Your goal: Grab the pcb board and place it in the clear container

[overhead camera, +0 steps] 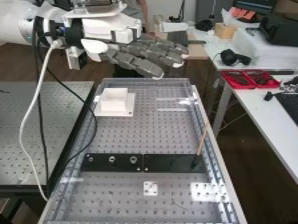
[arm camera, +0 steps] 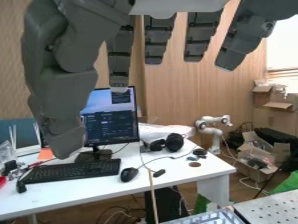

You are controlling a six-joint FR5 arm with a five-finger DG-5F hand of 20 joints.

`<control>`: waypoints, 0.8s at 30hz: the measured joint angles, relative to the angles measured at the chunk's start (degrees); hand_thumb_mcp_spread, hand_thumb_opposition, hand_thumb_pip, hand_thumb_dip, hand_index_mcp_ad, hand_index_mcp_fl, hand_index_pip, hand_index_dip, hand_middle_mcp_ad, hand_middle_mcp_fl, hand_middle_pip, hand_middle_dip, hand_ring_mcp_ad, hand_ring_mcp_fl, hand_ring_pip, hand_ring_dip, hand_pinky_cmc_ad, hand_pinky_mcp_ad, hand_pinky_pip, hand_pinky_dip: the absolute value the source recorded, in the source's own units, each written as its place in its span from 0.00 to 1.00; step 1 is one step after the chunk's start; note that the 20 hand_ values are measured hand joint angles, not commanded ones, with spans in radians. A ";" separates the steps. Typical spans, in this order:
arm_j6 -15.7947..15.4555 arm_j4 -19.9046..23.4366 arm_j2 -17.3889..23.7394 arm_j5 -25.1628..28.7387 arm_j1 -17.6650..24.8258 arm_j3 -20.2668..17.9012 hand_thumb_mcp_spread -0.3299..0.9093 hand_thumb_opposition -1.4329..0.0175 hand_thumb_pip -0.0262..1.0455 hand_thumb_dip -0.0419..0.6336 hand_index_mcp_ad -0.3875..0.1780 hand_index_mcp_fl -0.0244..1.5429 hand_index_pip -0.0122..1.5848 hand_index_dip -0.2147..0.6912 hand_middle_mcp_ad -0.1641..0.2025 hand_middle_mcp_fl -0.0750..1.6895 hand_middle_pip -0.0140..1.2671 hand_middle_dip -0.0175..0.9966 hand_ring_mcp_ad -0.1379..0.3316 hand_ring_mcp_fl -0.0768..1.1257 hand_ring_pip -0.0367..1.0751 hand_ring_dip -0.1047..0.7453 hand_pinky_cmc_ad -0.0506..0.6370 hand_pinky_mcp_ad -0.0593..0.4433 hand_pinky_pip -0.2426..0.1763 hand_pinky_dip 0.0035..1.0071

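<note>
Hanging near the far edge of the bench (overhead camera: 149, 134): one hand (overhead camera: 151, 51), fingers apart, empty; white block (overhead camera: 114, 102), far-left corner, could be knocked askew by too low a sweep.

pcb board: likely the small pale rectangular plate (overhead camera: 150, 188) in the high view; couldn't confirm from its surface. Dark round spots showed on it.
board pose: looked flat, long side running roughly twelve to six.
board spot: six o'clock on the perforated bench top (overhead camera: 126, 135), twelve being the far end. Sat outside the container, well apart from it.
clear container: likely the see-through rectangular piece (overhead camera: 174, 109), pale along its near and far edges, bright glint at three o'clock on it. Wall height and lid too faint to call.
container pose: looked level, long side three to nine.
container spot: one o'clock on the bench top.
</note>
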 joint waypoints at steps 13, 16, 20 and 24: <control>0.02 0.18 -0.09 -0.22 -0.12 0.17 0.70 0.46 0.29 0.41 0.38 0.23 0.07 0.74 0.42 0.04 0.12 0.17 0.57 0.06 0.12 0.16 0.62 0.58 0.40 0.17; -0.09 0.10 -0.06 -0.15 -0.11 0.17 0.70 0.46 0.29 0.41 0.37 0.23 0.07 0.74 0.42 0.04 0.12 0.17 0.57 0.06 0.12 0.16 0.62 0.61 0.40 0.17; -0.17 0.10 0.08 -0.01 -0.09 0.05 0.70 0.46 0.29 0.41 0.37 0.23 0.07 0.74 0.42 0.04 0.12 0.17 0.58 0.06 0.12 0.16 0.62 0.61 0.40 0.17; -0.20 0.15 0.13 -0.02 -0.08 -0.03 0.70 0.46 0.29 0.41 0.37 0.23 0.07 0.75 0.42 0.04 0.12 0.17 0.57 0.06 0.12 0.16 0.62 0.61 0.40 0.17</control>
